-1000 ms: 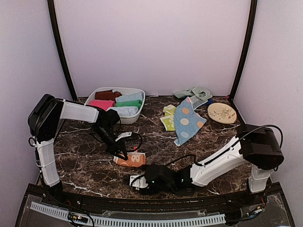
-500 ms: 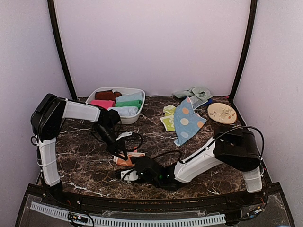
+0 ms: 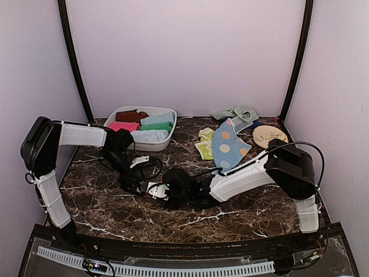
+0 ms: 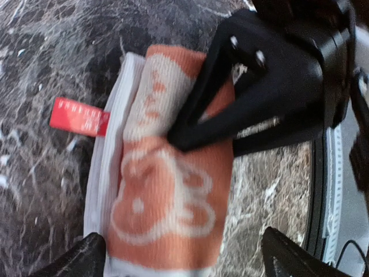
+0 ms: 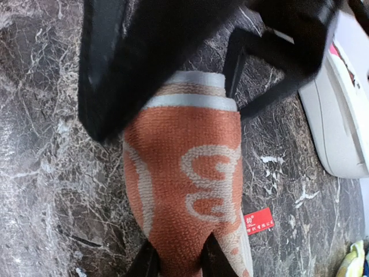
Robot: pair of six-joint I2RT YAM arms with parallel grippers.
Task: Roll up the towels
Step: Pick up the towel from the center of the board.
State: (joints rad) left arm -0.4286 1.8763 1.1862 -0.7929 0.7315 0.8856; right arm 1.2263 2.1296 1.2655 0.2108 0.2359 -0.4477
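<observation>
Peach-orange towel [image 4: 167, 196] lies rolled on the marble table [image 4: 34, 57] near the white tub [image 5: 340, 133]. The right gripper [image 5: 179, 259] is clamped on one end of the roll, and the left gripper [image 4: 184, 255] stands spread wide, straddling the other end. Hold the right pinch firm and lift the left arm straight clear, so that the outer layer by the red label [image 4: 79, 116] does not spring loose. From above, both grippers hide the roll; only the left wrist view shows its white layered edge, and both wrist views show the pinch itself.
</observation>
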